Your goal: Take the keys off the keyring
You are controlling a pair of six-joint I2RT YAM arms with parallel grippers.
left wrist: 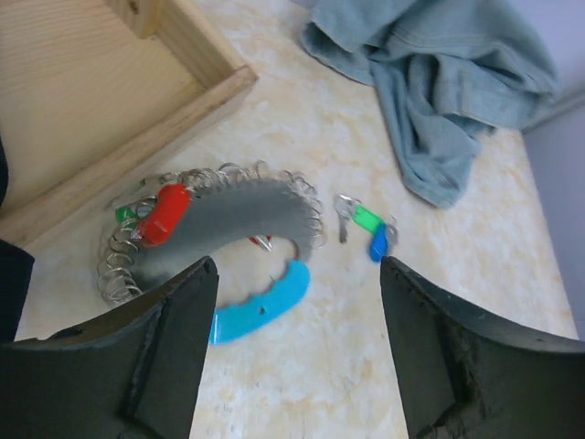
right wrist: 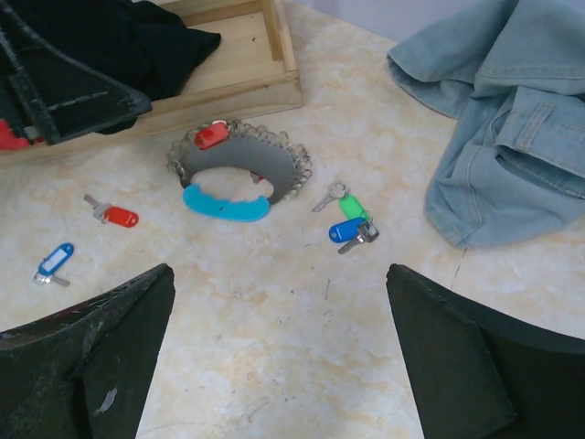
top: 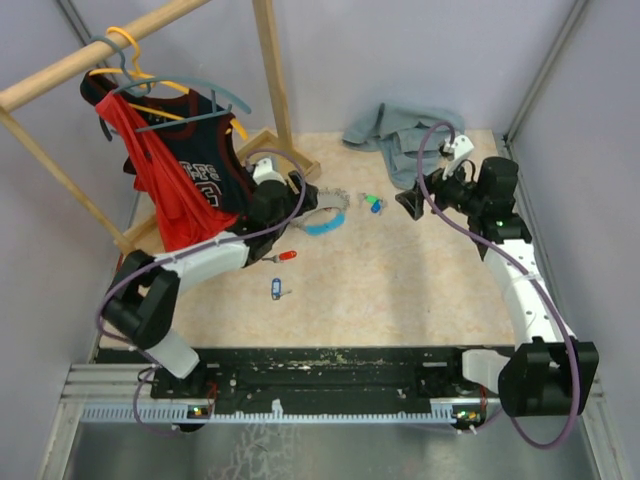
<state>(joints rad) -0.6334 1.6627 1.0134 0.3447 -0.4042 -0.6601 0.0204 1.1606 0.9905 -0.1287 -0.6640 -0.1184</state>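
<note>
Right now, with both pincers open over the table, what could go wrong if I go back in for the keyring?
1. The keyring lies close beside the wooden rack base; the left pincer, coming down open, might strike the wood.
2. The red tag still on the ring sits on the wood side, awkward to reach.
3. The green and blue tagged keys lie loose right of the ring; a sweep could knock them toward the denim cloth.
</note>
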